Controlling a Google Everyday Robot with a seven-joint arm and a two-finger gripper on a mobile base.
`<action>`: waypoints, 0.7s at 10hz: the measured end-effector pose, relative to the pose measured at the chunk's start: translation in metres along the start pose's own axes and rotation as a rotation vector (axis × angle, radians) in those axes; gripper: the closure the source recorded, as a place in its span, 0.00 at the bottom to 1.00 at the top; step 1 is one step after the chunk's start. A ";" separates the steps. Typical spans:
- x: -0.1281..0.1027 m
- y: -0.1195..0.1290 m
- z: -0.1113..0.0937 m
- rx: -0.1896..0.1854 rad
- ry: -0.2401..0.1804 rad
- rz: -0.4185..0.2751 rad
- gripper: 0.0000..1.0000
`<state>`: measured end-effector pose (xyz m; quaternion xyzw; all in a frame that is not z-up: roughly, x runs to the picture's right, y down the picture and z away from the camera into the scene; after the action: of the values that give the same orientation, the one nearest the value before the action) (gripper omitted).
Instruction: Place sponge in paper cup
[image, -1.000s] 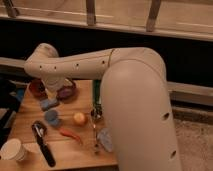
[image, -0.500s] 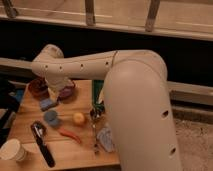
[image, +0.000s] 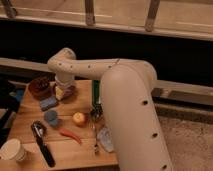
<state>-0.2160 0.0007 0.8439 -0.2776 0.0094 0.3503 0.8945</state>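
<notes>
The blue sponge (image: 48, 103) lies flat on the wooden table (image: 75, 150), left of centre. The white paper cup (image: 12, 149) stands upright at the table's front left corner. My gripper (image: 61, 92) hangs from the white arm (image: 90, 67) over the back of the table. It is just behind and to the right of the sponge, next to a brown bowl (image: 39, 86). It is far from the paper cup.
A small blue cup (image: 51, 117), an orange fruit (image: 78, 118), a red chili (image: 69, 134) and a black-handled utensil (image: 43, 143) lie in front of the sponge. A green can (image: 95, 93), a spoon (image: 95, 131) and a clear wrapper (image: 105, 140) are at the right.
The arm's wrist and the gripper have moved to the right along the back of the table. The things on the table have not moved.
</notes>
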 end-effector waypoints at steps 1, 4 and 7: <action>-0.014 0.008 0.002 -0.019 -0.021 -0.017 0.24; -0.013 0.003 0.002 -0.011 -0.022 -0.016 0.24; -0.012 0.003 0.003 -0.011 -0.019 -0.015 0.24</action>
<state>-0.2278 -0.0029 0.8475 -0.2793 -0.0033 0.3464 0.8955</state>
